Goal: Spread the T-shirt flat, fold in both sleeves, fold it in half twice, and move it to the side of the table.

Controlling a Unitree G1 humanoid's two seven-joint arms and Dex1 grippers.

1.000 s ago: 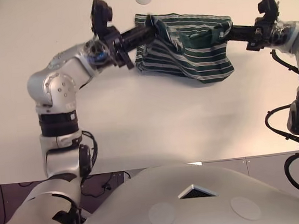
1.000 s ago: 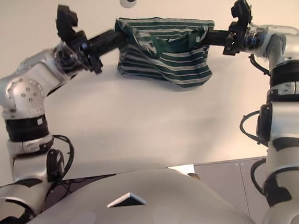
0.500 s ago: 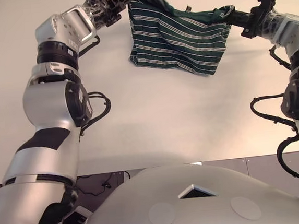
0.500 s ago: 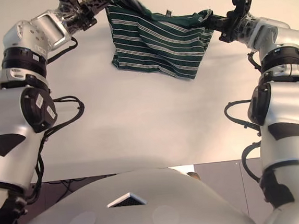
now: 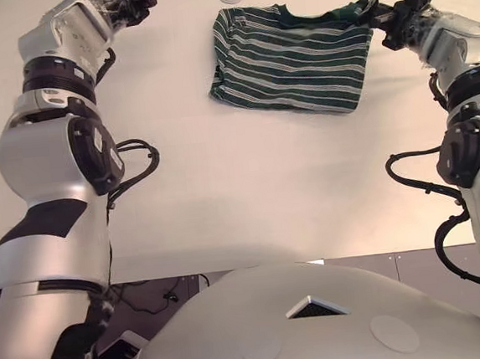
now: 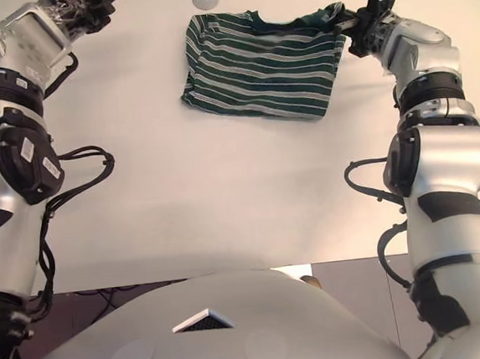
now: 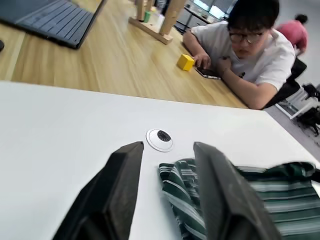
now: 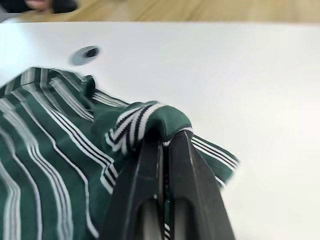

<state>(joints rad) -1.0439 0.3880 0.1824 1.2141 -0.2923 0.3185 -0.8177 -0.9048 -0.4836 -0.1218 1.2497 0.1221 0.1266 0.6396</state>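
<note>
One top corner of the soft, light T-shirt (image 5: 289, 62) is pinched in the right gripper (image 8: 162, 142); the rest lies limp, far across the table (image 5: 225, 198). Nearby the left gripper (image 7: 167, 146) hangs partly open and empty; I'd grab the opposite corner.

Looks like a shared office or lab workroom: white table (image 7: 55, 130) with a round cable port (image 7: 159, 139), long wooden desk (image 7: 100, 57) behind, bearing an open laptop (image 7: 50, 17), yellow block (image 7: 185, 62) and wooden stand (image 7: 156, 22).
</note>
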